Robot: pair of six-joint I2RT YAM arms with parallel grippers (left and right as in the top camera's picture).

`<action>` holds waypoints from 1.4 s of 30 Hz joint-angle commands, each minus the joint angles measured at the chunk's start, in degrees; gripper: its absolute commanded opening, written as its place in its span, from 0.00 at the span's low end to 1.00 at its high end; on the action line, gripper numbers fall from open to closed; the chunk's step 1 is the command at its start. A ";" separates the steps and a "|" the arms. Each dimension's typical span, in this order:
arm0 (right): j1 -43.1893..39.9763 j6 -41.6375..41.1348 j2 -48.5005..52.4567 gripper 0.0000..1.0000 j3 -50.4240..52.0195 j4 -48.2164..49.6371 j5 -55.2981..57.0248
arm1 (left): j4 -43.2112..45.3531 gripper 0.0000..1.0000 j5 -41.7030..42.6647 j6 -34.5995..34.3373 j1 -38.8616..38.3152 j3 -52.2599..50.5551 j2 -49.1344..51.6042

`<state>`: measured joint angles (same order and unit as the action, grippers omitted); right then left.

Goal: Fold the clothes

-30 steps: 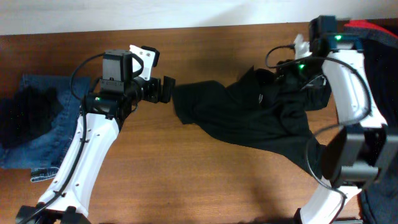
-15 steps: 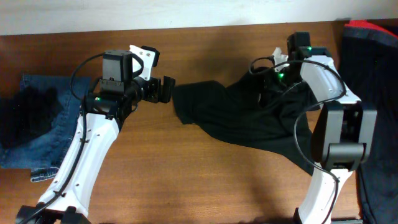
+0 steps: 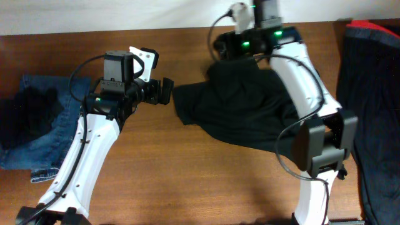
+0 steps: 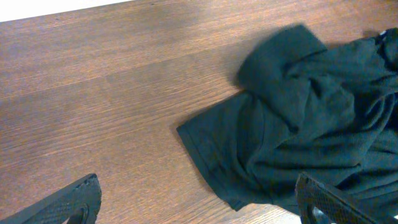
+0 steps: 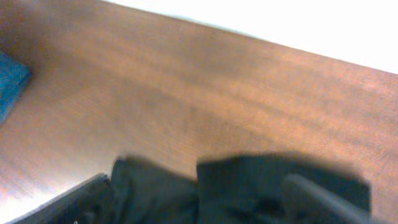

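We found the large plain black fabric garment [image 3: 244, 106] bunched centre-right on the brown wooden bench [image 3: 187, 184]. The left pincer [image 3: 165, 90] stood spread just left of it. The right pincer [image 3: 219, 51] was at its far edge; it was opening.

One wooden table [image 3: 187, 181] held two white robot arms, the left arm [image 3: 94, 142] and the right arm [image 3: 301, 70], one black garment [image 3: 244, 112] at centre, one blue denim piece [image 3: 37, 156] at left, one dark heap [image 3: 375, 125] at right

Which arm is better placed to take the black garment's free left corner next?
Left. The open left gripper sits right beside the black garment, at its left edge, fingers facing it. The right gripper is over the far edge and is still opening there.
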<state>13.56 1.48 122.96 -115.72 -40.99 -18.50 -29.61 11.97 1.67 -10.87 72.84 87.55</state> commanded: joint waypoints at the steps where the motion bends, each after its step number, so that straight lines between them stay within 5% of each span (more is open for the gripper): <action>1: 0.26 -2.12 -0.13 0.98 -0.28 -3.69 15.91 | -0.39 0.99 -0.42 0.33 0.00 0.50 -0.17; 11: -6.43 -4.31 -7.02 0.99 -0.50 -24.06 23.71 | 0.55 0.99 2.32 13.81 -0.07 0.39 3.50; 18: -10.78 -5.01 -14.71 0.99 -0.50 -33.29 23.52 | 10.01 0.99 7.76 22.95 -2.45 0.39 14.53; 30: -11.80 -5.01 -16.04 0.99 -0.48 -41.42 23.52 | 29.90 0.99 8.44 23.37 -5.86 0.42 30.77; 42: -11.76 -5.01 -16.04 0.99 -0.48 -41.77 23.50 | 32.72 0.96 8.39 23.30 -5.95 0.46 37.92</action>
<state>2.00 -3.01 107.02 -115.92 -82.72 4.12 3.01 19.53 24.27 -16.60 72.86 123.55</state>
